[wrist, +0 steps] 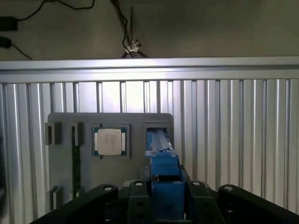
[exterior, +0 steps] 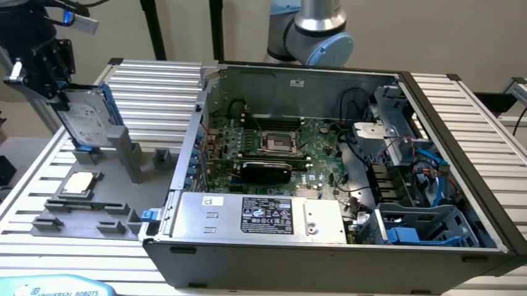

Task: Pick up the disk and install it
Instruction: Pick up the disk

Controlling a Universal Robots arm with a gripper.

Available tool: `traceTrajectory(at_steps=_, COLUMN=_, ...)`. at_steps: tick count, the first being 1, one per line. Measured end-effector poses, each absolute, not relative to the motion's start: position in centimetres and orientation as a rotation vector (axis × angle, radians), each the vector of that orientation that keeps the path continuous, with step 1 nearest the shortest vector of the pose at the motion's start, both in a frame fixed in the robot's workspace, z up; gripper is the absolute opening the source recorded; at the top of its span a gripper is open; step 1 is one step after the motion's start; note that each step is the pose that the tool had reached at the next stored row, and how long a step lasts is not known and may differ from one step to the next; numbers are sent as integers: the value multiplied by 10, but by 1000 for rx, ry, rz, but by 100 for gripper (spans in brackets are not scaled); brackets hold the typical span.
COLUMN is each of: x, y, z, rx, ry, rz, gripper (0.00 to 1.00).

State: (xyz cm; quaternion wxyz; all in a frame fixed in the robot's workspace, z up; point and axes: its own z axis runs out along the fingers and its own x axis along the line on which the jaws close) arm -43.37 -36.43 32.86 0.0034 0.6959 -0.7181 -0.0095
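Nearest the wrist camera we see the gripper (wrist: pixel 163 201). Its black jaws pinch the blue carrier of the disk (wrist: pixel 162 163) from both sides. The disk sits square between them and runs away from the jaws, edge on. Its far end points at the open slot (wrist: pixel 159 131) in the grey fixture (wrist: pixel 112 172); we cannot tell whether that end touches the slot or hangs clear of it. Just beside the slot the chip (wrist: pixel 110 141) lies flat in its own pocket, apart from the disk. Beyond the fixture runs the ribbed table (wrist: pixel 224 130).

In the exterior view we take the case (exterior: pixel 329 262) as the centre of the dial. At six o'clock, against its near wall, lies the silver box (exterior: pixel 263 216) with a black label. The board (exterior: pixel 272 139) fills the middle, and a blue-grey cage (exterior: pixel 424 225) stands at four. The fixture (exterior: pixel 99 206) lies at nine o'clock, beside the case, with the chip (exterior: pixel 80 182) on it. At ten o'clock the disk (exterior: pixel 89 120) stands nearly upright, a little tilted, with a blue rail along its edge. Its lower end is right at the fixture's tall holder, and its upper end is in the gripper (exterior: pixel 56 83), which sits above it. Farthest off, at twelve, the arm (exterior: pixel 317 31) rises behind the case.
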Motion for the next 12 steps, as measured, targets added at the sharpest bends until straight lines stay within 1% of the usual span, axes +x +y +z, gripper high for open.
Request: traceTrajectory(at_steps=12, x=-431, y=-364, z=383, rx=2182, ry=-2251, rz=-30, gripper=33)
